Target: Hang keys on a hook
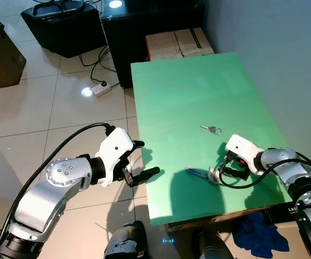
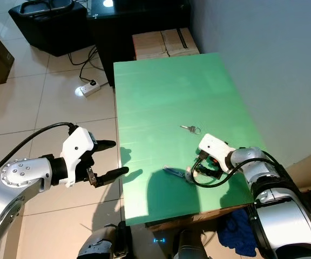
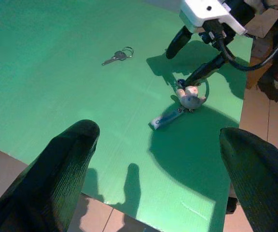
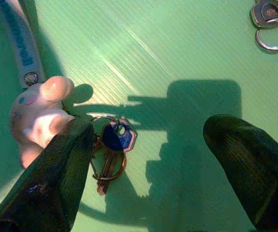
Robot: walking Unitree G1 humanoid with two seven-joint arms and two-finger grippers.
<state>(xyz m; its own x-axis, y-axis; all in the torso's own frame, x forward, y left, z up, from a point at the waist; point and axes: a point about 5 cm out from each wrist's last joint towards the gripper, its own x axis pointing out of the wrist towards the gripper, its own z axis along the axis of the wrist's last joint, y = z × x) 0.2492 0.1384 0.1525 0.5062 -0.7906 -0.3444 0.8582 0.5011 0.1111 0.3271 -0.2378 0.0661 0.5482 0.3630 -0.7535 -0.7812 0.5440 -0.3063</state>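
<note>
Nearest the head camera, the left gripper (image 1: 139, 162) hangs off the near left edge of the green table (image 1: 198, 86), over the tiled floor (image 1: 47, 108), its two black fingers spread wide and holding nothing. Across the table's near end, the right gripper (image 1: 227, 164) hovers a little above the surface with its fingers (image 4: 52, 179) parted wide, straddling the key bunch (image 4: 111, 145): a blue-headed key and brass ones on a ring, joined to a pale pink plush charm (image 4: 37, 116) and a blue printed strap (image 4: 18, 43). One finger is above the charm; nothing is gripped yet. The bunch looks light and floppy, so the keys would dangle and swing once lifted, and the flat metal lies flush on a smooth top where fingertips may slip. My judgement is that the soft charm, or the ring where it stands proud, offers the surest hold, leaving the ring free for a hook. Farther toward the middle lies a single silver key (image 1: 211, 129) on its own ring, well apart. Beyond the table stand cardboard boxes (image 1: 178, 43) and a power strip (image 1: 101, 88).
</note>
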